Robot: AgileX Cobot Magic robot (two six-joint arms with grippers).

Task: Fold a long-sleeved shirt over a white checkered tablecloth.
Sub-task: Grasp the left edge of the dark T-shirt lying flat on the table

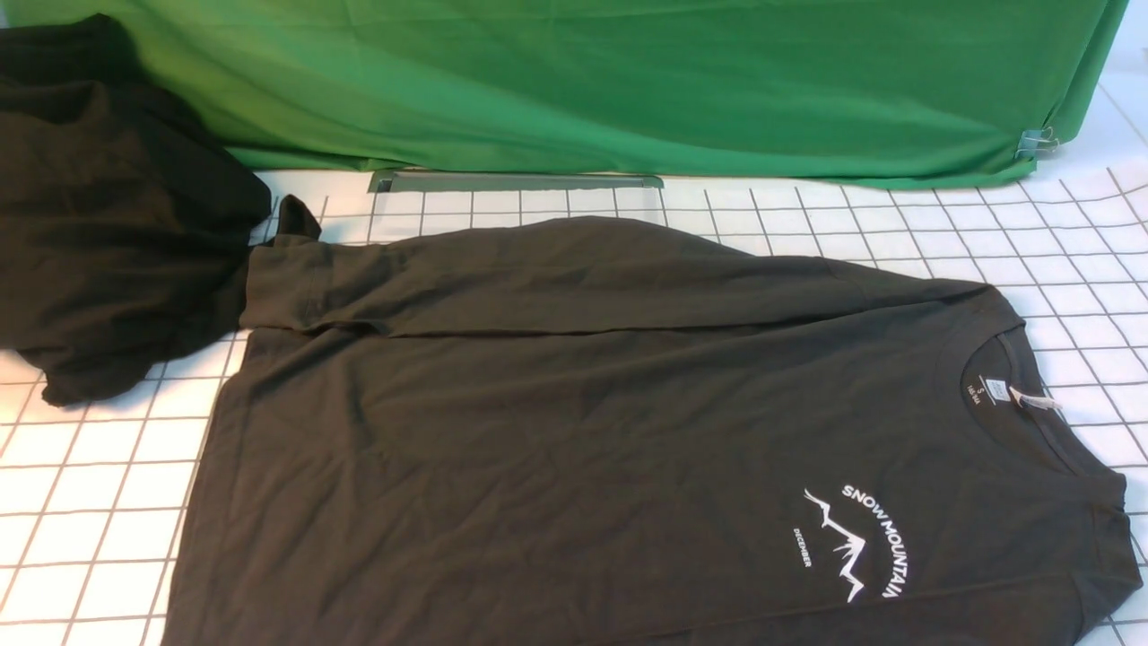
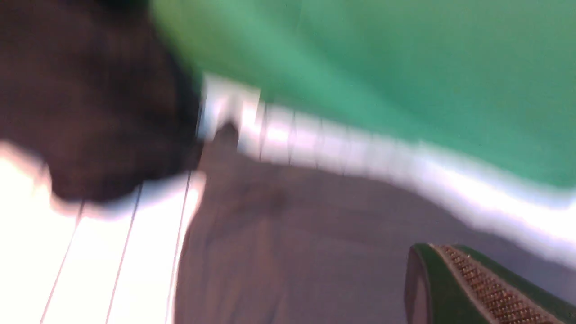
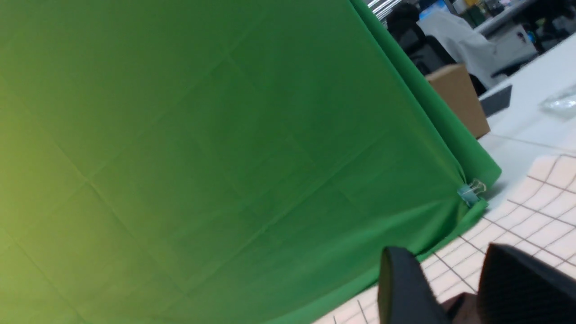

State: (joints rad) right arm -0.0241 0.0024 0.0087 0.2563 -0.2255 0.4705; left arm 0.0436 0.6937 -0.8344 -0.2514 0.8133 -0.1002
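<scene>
Dark long-sleeved shirt (image 1: pixel 574 431) is lying over the white checkered tablecloth (image 1: pixel 99 502), reading "SNOW MOUNTAIN" and "DECEMBER", its neck label showing "S"; collar is pointing right, long axis running left-right; left gripper's fingers (image 2: pixel 490 288) are standing narrow, right gripper's (image 3: pixel 454 279) parted.

On the left fingers (image 2: pixel 454 292), showed a smooth, dark body tinged green, with a blunt, rounded end and a purplish-brown side. Bore a long, coppery-brown strip, grained with small raised bumps and edged by paler, narrow borders. On the right fingers (image 3: pixel 402 279), showed plain, dark grey-black with rounded ends, too blurred for finer detail.
</scene>
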